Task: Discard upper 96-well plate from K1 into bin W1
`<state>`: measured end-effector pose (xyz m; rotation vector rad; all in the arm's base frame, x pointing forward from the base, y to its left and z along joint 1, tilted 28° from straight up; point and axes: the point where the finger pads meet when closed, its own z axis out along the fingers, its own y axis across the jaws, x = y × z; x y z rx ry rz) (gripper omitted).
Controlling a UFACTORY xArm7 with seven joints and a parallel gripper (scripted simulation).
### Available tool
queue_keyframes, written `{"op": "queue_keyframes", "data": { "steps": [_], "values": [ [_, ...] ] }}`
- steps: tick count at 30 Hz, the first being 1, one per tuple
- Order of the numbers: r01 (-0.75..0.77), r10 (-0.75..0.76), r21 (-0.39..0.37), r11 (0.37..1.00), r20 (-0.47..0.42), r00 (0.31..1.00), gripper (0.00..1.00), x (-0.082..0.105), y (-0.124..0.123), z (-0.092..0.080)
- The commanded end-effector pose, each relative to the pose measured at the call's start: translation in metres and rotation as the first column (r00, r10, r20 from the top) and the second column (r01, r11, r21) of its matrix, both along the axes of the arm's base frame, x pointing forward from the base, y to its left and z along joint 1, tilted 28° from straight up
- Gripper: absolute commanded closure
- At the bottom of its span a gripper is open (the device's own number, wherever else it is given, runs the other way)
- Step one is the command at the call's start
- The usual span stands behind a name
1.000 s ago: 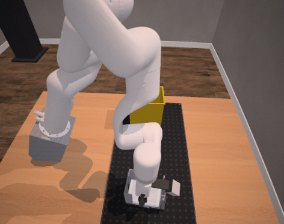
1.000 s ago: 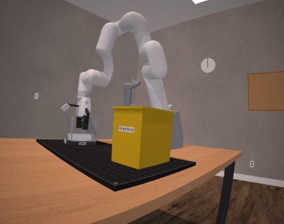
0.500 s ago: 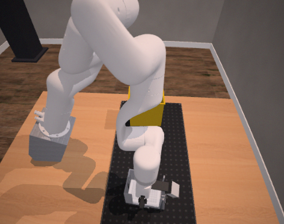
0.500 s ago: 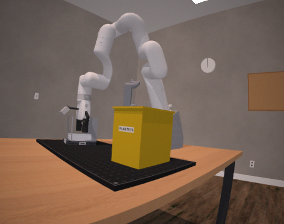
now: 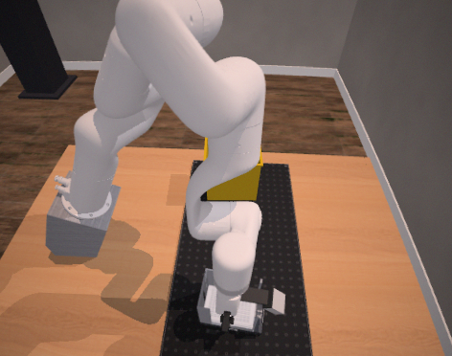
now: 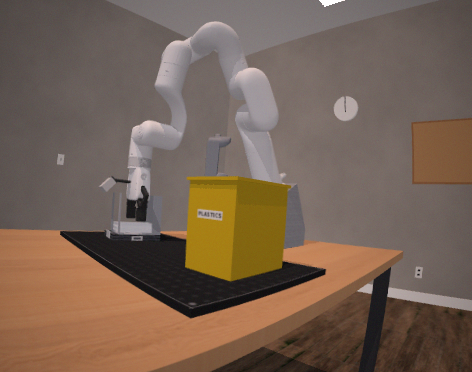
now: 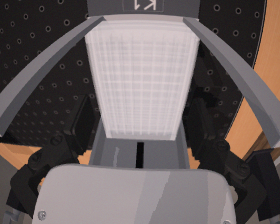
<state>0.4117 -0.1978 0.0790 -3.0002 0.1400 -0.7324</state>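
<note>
The stack rack K1 (image 5: 230,311) stands at the near end of the black mat, with its label (image 7: 141,3) in the wrist view. The upper white 96-well plate (image 7: 140,83) lies on top of the stack; it also shows in the side view (image 6: 131,227). The lower plate is hidden beneath it. My gripper (image 6: 139,209) is open and reaches down between the rack posts, its fingers on either side of the upper plate and a little above it. Its dark fingers spread wide in the wrist view. The yellow plastics bin W1 (image 6: 234,226) stands upright at the mat's other end.
The rack's grey posts (image 7: 38,83) rise on both sides of the gripper. The arm's grey base block (image 5: 81,225) sits on the wooden table left of the mat (image 5: 276,225). A grey stand (image 6: 215,155) rises behind the bin.
</note>
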Motion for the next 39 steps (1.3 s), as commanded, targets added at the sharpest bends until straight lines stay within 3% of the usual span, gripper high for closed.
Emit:
{"op": "queue_keyframes", "data": {
  "steps": [1, 39],
  "values": [
    [0.001, -0.001, -0.002, 1.000, 0.003, 1.000, 0.00, 0.002, -0.001, -0.002],
    [0.001, -0.001, -0.002, 1.000, 0.003, 1.000, 0.00, 0.008, 0.000, -0.014]
  ]
}}
